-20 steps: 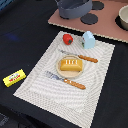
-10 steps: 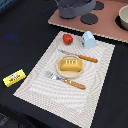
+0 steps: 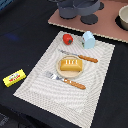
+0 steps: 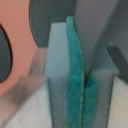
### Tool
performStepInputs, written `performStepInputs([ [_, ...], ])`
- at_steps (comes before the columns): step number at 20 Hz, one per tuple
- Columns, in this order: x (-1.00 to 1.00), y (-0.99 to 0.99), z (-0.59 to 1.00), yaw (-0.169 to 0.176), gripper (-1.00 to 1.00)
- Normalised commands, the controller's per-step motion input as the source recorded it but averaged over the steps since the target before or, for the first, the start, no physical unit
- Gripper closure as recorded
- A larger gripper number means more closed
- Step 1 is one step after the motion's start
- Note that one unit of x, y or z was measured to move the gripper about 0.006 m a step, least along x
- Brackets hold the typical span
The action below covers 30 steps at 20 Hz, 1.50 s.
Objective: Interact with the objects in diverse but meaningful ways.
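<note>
Item: your single arm, seen only as gripper fingers in the wrist view, outside the exterior view. Pose: raised over the far surface. Wrist view: teal finger pads [image 4: 75, 75] pressed together, no gap visible between them.

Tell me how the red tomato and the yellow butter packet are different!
The tomato is red and roundish; the butter packet is yellow, long and flat. The tomato sits on the striped placemat, next to the pale carton; the butter packet lies off the mat on the dark table, alone at the exterior view's left. Both are small toy foods, and nothing is touching either one.
</note>
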Motion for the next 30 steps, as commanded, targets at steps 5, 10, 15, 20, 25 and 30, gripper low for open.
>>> performStepInputs([
  [5, 0.72, 0.73, 0.09, 0.000, 1.00],
  [10, 0.72, 0.74, 0.07, 0.000, 1.00],
  [15, 0.69, 0.73, 0.01, 0.000, 1.00],
  [20, 0.39, 0.59, 0.00, 0.000, 1.00],
  [25, 0.02, 0.31, -0.05, 0.000, 1.00],
  [30, -0.01, 0.32, -0.07, 0.000, 1.00],
])
